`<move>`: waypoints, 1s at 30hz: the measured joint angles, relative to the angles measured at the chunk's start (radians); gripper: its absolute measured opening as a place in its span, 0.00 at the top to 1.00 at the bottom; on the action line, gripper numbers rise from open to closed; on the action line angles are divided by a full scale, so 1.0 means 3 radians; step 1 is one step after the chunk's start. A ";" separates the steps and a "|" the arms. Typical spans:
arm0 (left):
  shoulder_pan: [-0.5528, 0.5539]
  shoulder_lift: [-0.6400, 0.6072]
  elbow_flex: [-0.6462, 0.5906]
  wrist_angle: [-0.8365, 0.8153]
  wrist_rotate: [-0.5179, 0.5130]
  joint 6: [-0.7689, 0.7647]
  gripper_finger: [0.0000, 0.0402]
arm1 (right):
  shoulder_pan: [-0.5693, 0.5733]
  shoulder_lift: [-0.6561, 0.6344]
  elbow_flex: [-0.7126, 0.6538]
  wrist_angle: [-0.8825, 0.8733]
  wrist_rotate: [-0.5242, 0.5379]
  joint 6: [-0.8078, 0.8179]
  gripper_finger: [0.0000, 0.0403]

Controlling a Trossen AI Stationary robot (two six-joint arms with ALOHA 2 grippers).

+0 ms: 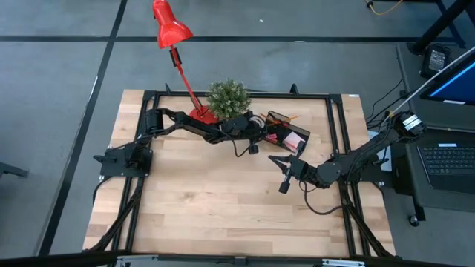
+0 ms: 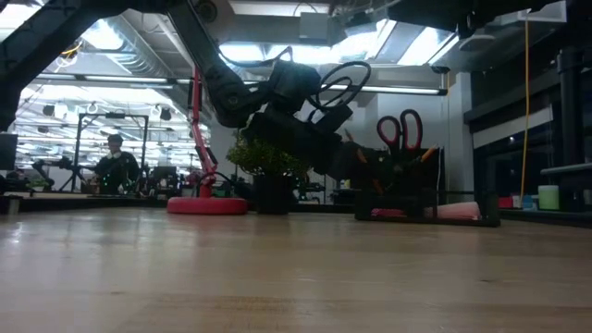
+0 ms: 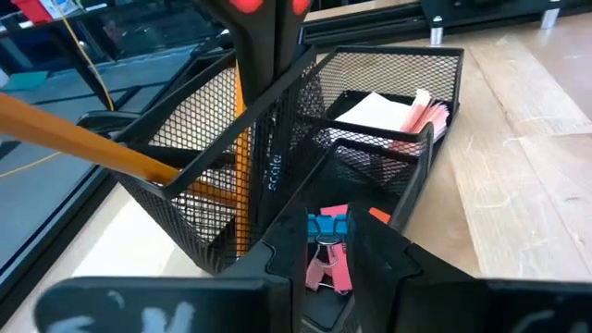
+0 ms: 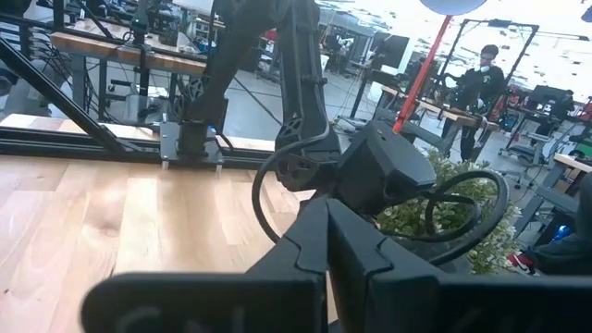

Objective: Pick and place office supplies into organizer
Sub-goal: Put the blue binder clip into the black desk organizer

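The organizer is a black wire-mesh desk tray with low walls, a tall cup section and shallower compartments. In the high view it sits toward one o'clock from the table's middle, just beside the potted plant on that plant's three o'clock side. A pink sticky-note pad with a pale top sheet lies in one shallow compartment. An orange pencil leans out over the cup's rim, and the scissors stand upright with their red-orange handles above the mesh.

The left gripper hangs right over the organizer's near edge, its fingers partly apart around a small blue binder clip.

The right gripper waits lower on the table, toward five o'clock from the organizer, its fingers pressed together and holding nothing.

A red desk lamp stands at the plant's nine o'clock side.
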 joint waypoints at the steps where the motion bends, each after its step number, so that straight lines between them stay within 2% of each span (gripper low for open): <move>1: 0.0004 0.0000 0.0000 0.0003 0.0009 0.0002 0.86 | 0.0000 0.0000 0.0000 0.0000 0.0000 0.0000 0.98; 30: 0.0034 0.0036 0.0001 -0.0042 0.0011 0.0035 0.86 | 0.0001 0.0000 0.0000 0.0002 -0.0001 0.0001 0.98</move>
